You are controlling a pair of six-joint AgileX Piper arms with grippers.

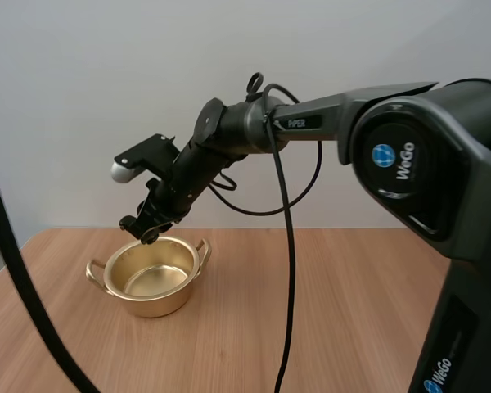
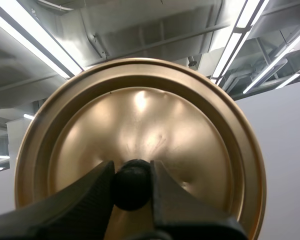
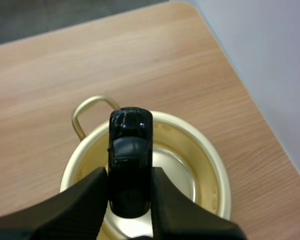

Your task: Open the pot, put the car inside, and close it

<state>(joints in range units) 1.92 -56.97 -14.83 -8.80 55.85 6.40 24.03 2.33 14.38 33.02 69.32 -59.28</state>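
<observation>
The right gripper (image 1: 144, 229) pinches the black car (image 3: 130, 165) between its 2 fingers, just over the open pot (image 1: 151, 303) near the table (image 1: 352, 311) at its far-left corner — the left gripper (image 2: 132, 172) is clamped on the knob (image 2: 132, 189) of the lid (image 2: 140, 115).

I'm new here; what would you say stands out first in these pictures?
The black toy car, pinched in the right arm's jaws, hangs just above the open golden pot on the wooden table. Equally striking is the golden lid, held clear of the pot with its black knob clamped in the left arm's jaws.
</observation>
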